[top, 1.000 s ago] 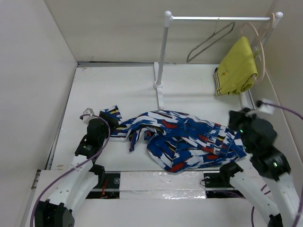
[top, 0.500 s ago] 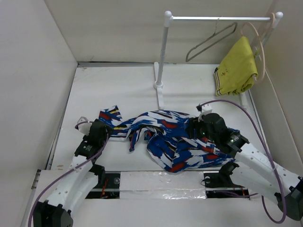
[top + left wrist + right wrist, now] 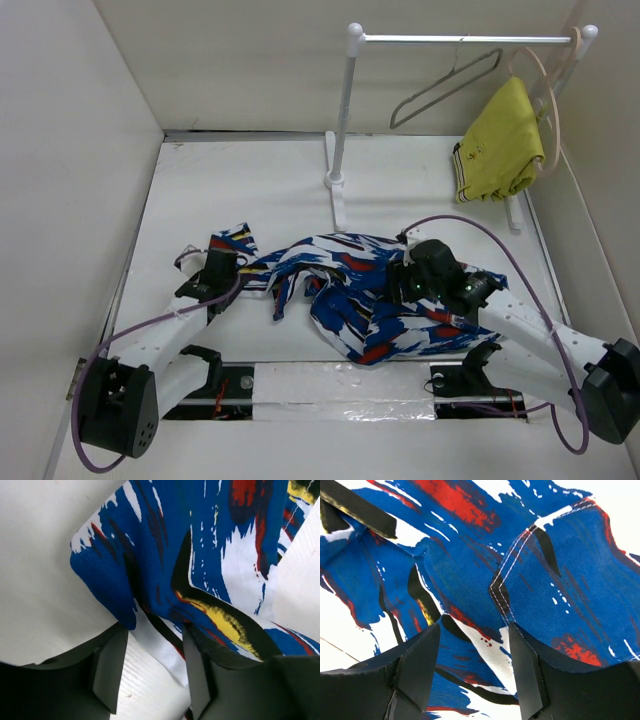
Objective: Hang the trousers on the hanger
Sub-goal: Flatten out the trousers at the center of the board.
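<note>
The blue-and-white printed trousers (image 3: 385, 295) lie crumpled across the near half of the white table (image 3: 250, 185). My left gripper (image 3: 222, 262) is at their left leg end. In the left wrist view its jaws (image 3: 152, 640) stand apart, with a fold of trouser fabric (image 3: 200, 550) lying between the fingers and not pinched. My right gripper (image 3: 400, 283) hovers low over the middle-right of the trousers, open, its fingers (image 3: 420, 665) straddling a stitched seam (image 3: 502, 592). The grey hanger (image 3: 445, 85) hangs on the rail at the back right, far from both grippers.
A white rail stand (image 3: 340, 130) rises behind the trousers, with its foot on the table. A yellow garment (image 3: 500, 140) hangs on a pale beige hanger (image 3: 548, 75) at the right end of the rail. White walls close in the left and right sides.
My right arm swung in from the right edge onto the trousers and its jaws opened. My left gripper came down onto the leg end and its jaws narrowed.
</note>
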Controlling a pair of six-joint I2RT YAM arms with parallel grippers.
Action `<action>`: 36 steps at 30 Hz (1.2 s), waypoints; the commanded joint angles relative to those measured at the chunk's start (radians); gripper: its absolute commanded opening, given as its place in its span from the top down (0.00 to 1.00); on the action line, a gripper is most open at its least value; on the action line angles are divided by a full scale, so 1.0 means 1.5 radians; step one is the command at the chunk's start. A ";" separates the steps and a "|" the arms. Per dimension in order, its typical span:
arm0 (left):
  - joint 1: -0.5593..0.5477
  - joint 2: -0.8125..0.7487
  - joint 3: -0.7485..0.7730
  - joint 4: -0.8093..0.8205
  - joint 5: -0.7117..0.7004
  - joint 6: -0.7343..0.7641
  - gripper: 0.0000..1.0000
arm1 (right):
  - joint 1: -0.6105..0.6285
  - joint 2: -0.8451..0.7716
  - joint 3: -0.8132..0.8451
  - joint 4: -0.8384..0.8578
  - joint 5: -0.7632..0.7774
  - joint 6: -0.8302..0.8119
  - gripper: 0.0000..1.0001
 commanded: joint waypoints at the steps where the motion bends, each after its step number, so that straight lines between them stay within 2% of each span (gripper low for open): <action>1: -0.002 -0.017 0.005 0.035 -0.019 -0.009 0.59 | 0.007 0.009 -0.001 0.022 0.006 0.016 0.37; 5: -0.002 -0.077 0.002 0.133 -0.024 0.007 0.87 | 0.007 0.014 -0.007 0.005 0.007 0.040 0.36; 8: -0.002 -0.088 0.013 0.167 -0.043 0.023 1.00 | 0.020 0.012 -0.005 -0.010 0.035 0.066 0.35; 12: -0.002 -0.081 0.071 0.163 -0.071 0.031 1.00 | 0.027 0.023 0.004 -0.044 0.083 0.098 0.35; 17: -0.002 -0.132 0.106 0.190 -0.069 0.035 1.00 | 0.051 0.020 0.017 -0.074 0.151 0.140 0.35; 22: -0.002 -0.164 0.162 0.221 -0.082 0.029 1.00 | 0.051 0.057 0.024 -0.073 0.241 0.169 0.43; 23: -0.002 -0.169 0.170 0.234 -0.086 0.029 1.00 | 0.051 0.082 0.031 -0.065 0.257 0.169 0.51; 25: -0.002 -0.176 0.173 0.247 -0.093 0.024 1.00 | 0.051 0.109 0.048 -0.078 0.291 0.170 0.61; 26: -0.002 -0.179 0.177 0.249 -0.097 0.024 1.00 | 0.051 0.120 0.059 -0.086 0.308 0.176 0.80; 28: -0.002 -0.188 0.195 0.244 -0.119 0.031 1.00 | 0.051 0.117 0.084 -0.105 0.332 0.174 0.96; 29: -0.002 -0.193 0.200 0.246 -0.127 0.035 1.00 | 0.057 0.106 0.093 -0.115 0.365 0.172 1.00; 32: -0.002 -0.206 0.202 0.280 -0.152 0.046 1.00 | 0.057 0.049 0.126 -0.133 0.425 0.145 1.00; 36: -0.002 -0.143 0.216 0.329 -0.170 0.045 1.00 | -0.034 0.041 0.166 -0.045 0.424 0.022 1.00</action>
